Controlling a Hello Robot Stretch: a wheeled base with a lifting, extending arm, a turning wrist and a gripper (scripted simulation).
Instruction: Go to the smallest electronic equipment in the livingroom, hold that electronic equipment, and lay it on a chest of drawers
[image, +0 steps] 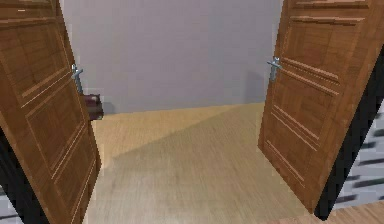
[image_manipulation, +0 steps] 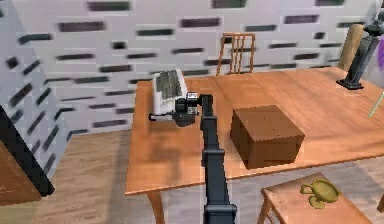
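Above the wooden table (image_manipulation: 300, 95) in the arm side view my gripper holds a grey-white slab with rows of keys (image_manipulation: 168, 88), at a tilt near the table's far left corner. My arm (image_manipulation: 213, 160) rises across the tabletop and ends at the gripper (image_manipulation: 176, 111), right at the near edge of that keyed slab. The slab is held at the gripper's far end.
A brown box (image_manipulation: 266, 134) sits on the table right of the arm. A wooden chair (image_manipulation: 237, 52) stands behind the table, a dark-based statue (image_manipulation: 352, 62) at far right. A stool (image_manipulation: 318, 202) bears a yellowish thing. Ahead, two open wooden doors (image: 40, 110) (image: 325, 95) flank light flooring.
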